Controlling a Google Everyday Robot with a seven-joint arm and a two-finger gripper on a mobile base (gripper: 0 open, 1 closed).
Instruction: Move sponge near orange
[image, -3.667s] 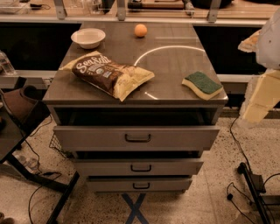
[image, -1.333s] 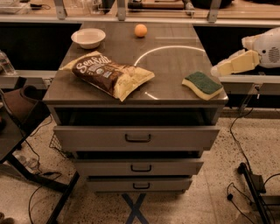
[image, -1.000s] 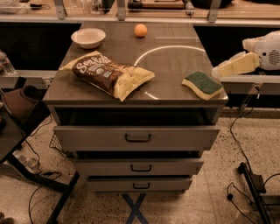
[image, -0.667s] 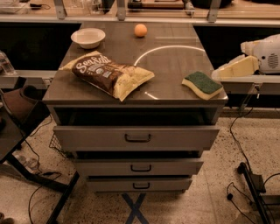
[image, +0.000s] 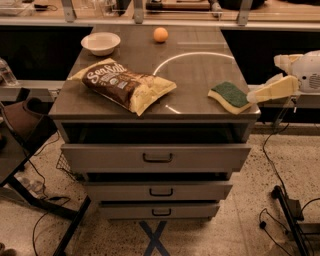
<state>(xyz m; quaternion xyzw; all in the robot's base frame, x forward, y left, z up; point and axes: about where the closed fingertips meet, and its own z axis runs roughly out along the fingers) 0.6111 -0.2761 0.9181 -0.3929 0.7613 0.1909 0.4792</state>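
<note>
Gripper: right of the bag, off the table edge, tip at the sponge's right end; fully open, contact cannot be told.
Sponge: flat, right of the bag, front corner.
Handling: likely light, soft, compressible; pinch across its narrow sides.
Orange: behind the bag, well apart.
Hidden: arm cut off at the right.

"Sea Salt" on chip bag, gripper just right of sponge

Gripper at right side of view, mid-height, tip pointing left and slightly down. White wrist behind it, entering from right edge.
</note>
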